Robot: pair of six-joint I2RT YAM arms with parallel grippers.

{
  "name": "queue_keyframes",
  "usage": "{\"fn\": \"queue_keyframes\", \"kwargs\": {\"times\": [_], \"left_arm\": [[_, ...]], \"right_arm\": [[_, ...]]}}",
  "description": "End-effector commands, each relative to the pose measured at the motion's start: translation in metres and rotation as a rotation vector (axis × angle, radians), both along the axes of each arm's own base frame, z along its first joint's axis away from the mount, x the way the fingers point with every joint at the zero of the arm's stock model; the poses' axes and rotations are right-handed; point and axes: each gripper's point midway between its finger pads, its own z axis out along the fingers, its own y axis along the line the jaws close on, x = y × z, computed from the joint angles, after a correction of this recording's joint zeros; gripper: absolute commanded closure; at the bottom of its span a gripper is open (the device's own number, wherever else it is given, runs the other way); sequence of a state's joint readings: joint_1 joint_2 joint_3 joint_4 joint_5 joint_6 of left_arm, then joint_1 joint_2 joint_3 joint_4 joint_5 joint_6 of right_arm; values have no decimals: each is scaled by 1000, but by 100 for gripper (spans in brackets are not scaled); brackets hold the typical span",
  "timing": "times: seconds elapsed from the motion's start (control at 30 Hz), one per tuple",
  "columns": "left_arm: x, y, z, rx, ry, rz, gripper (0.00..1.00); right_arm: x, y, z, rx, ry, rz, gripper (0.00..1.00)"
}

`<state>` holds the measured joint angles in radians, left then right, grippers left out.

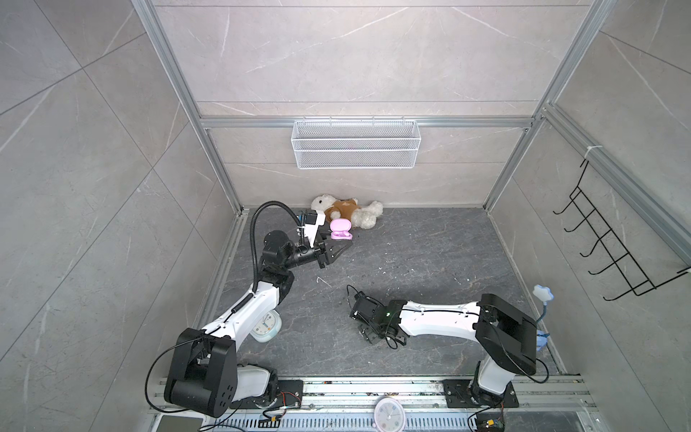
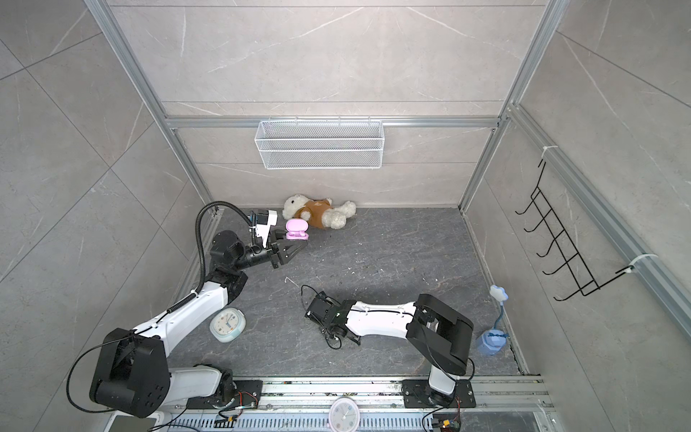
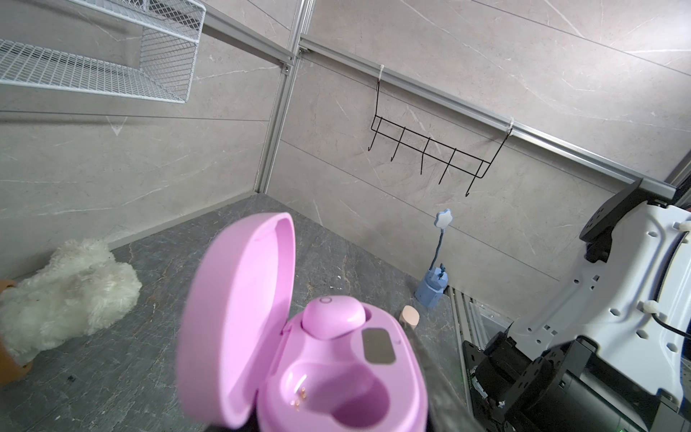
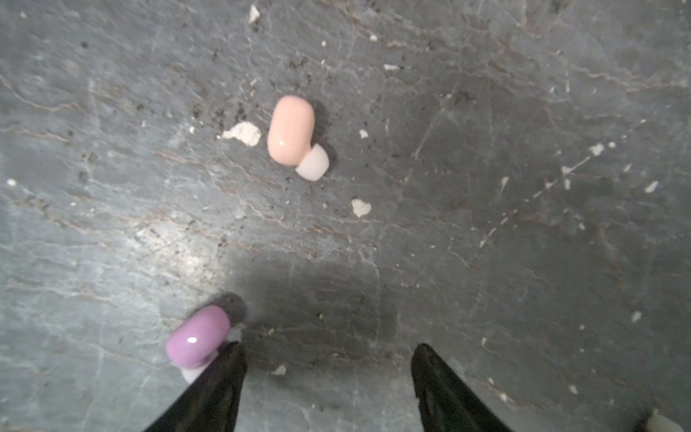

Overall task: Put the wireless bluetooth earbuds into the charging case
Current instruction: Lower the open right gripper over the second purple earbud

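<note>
Dark grey stone worktop (image 4: 523,262), gritty with white chips (image 4: 243,133), fills the right wrist view. On it lie 2 loose buds, a lilac earbud (image 4: 198,336) and a peach earbud (image 4: 291,129), each with a pale soft tip. The right pincer (image 4: 325,353) stands open and empty. The lilac earbud sits outside the gap, right against the outer face of 1 finger, and the peach earbud lies well clear. Both look light, hard, glossy and rounded, so they would likely squirt out of a pinch. I would straddle one and grip across its short waist, not the squashy tip.

Left wrist view: the lilac charging case (image 3: 336,374) appears lifted off the worktop, its lid (image 3: 243,318) hinged wide. 1 seated earbud (image 3: 332,318) fills a socket, and the empty socket (image 3: 336,404) shows gold contacts. The case looks rigid, though a knock could probably flip the lid shut.

Both top views: the left pincer (image 1: 344,247) is clamped on the charging case at far left, with a teddy bear (image 1: 346,213) just beside it. The right pincer points down mid-worktop, well apart from the case, with bare stone between them. The loose buds are too small to see here. An alarm clock (image 2: 227,324) lies by the left arm, a gooseneck lamp (image 2: 491,342) stands at the right edge, and a wire basket (image 1: 355,144) hangs on the far wall.
</note>
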<state>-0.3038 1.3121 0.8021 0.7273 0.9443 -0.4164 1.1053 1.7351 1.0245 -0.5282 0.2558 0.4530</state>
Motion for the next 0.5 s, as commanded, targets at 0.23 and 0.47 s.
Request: {"fn": "queue_keyframes", "kwargs": {"times": [0.23,0.47], "left_arm": [[-43,8,11,-4,-19,-7,72],[-49,10,15,17,-42,-4,73]], "right_arm": [[-25,20,50,257,282,-389,33],[-25,32,40,260,327,-587,40]]}}
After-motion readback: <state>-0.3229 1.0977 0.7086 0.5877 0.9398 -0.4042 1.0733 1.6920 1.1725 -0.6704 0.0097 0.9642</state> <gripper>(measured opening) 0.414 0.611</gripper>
